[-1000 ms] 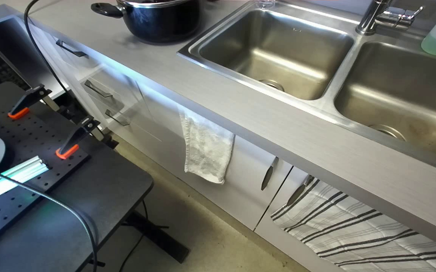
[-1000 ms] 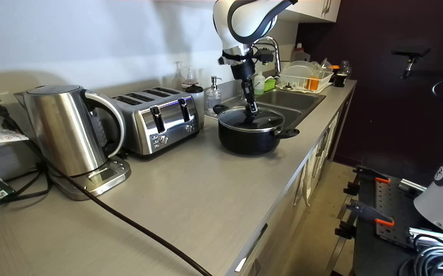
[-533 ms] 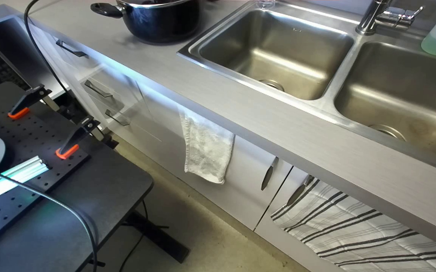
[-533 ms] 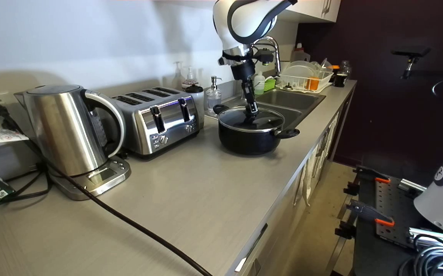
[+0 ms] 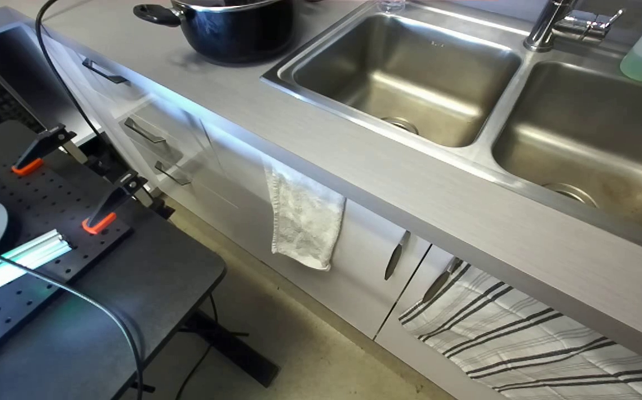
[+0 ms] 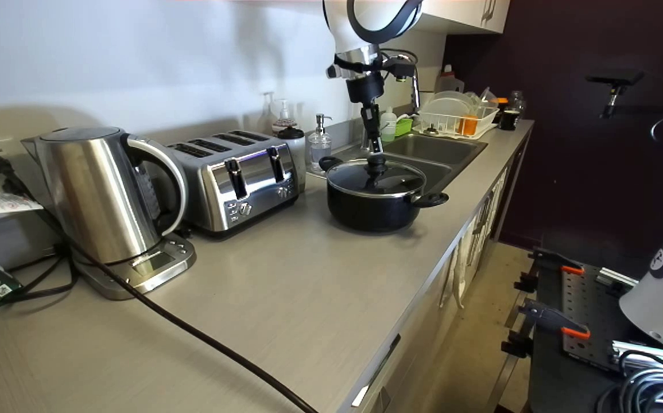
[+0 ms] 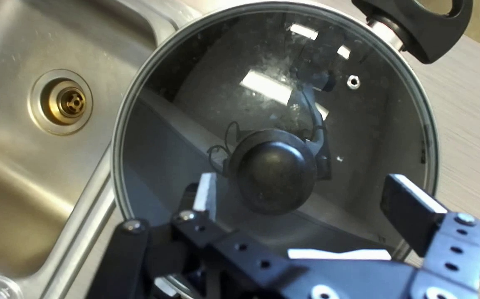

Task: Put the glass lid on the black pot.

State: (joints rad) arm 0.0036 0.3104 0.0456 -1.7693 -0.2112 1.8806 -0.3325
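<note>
Fingers [image 7: 408,216] stand wide apart on your gripper [image 7: 308,195], a clear gap between them in the wrist view. Within that gap, nearer the finger at the picture's left, you can see the round dark knob [image 7: 275,178] of the glass lid [image 7: 273,118]. In an exterior view your fingertips are just above the knob; you can't tell whether they quite clear it. The lid lies under the fingers, level on the black pot [image 6: 371,212], its silvery rim [image 7: 432,141] running along the pot's top. Past the fingers, at the upper right of the wrist view, a pot handle [image 7: 422,33] sticks out over the countertop [image 7: 468,124]. Beyond the finger on that picture's left is the steel sink [image 7: 11,174] with its brassy drain [image 7: 67,102], just beside the pot. In an exterior view you have the toaster [image 6: 239,178] to the left of the fingers, the kettle [image 6: 96,189] farther left again, and a pump soap bottle [image 6: 320,143] between toaster and fingers. The dish rack [image 6: 463,123] is well behind the fingers, past the sink. Your white arm [image 6: 340,28] is above them, and the fingers point down, slightly tilted.
</note>
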